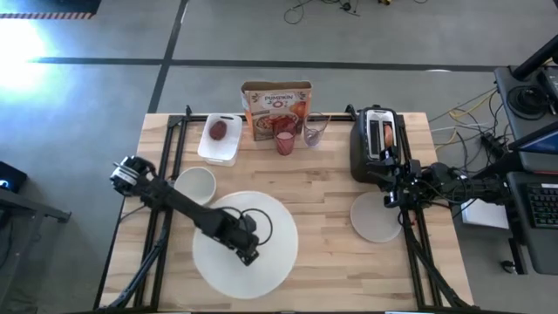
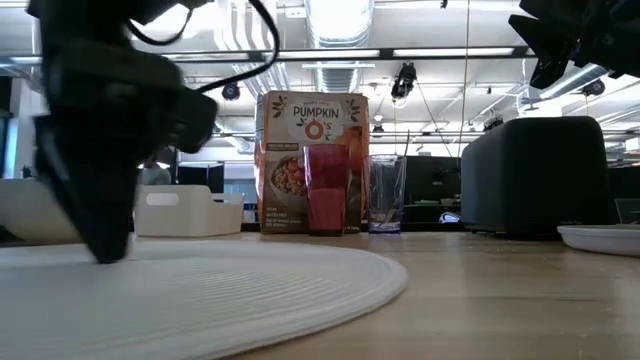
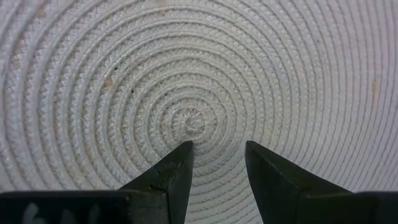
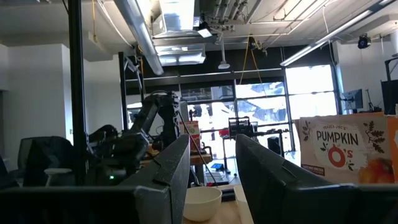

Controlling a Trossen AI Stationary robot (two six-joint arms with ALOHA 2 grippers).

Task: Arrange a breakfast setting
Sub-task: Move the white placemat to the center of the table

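Note:
The big round white piece (image 1: 244,240) is a woven mat lying flat at the near middle. My left gripper (image 1: 249,255) stands open over its centre (image 3: 193,118), fingers pointing down. The small white bowl (image 1: 193,185) stands left of it. The small pale plate (image 1: 377,218) lies at the right. The pink cup (image 1: 285,140) stands at the far middle. The dark-red fruit (image 1: 218,130) lies in the white tray (image 1: 228,150). A browned piece (image 1: 386,135) stands in the toaster's slot. No spoon shows. My right gripper (image 1: 394,194) is open and empty, level above the plate's far edge. My left gripper comes at the mat's centre from above, its open fingertips (image 3: 184,151) on either side of the middle of the weave. In the low view its tips (image 2: 105,252) reach down to the mat's surface. Whether they touch it I cannot tell.
A cereal box (image 1: 277,109) and a clear glass (image 1: 315,131) stand at the far middle beside the cup. A black toaster (image 1: 375,148) stands at the far right, close to my right gripper. Bare wood shows between the mat and the small plate.

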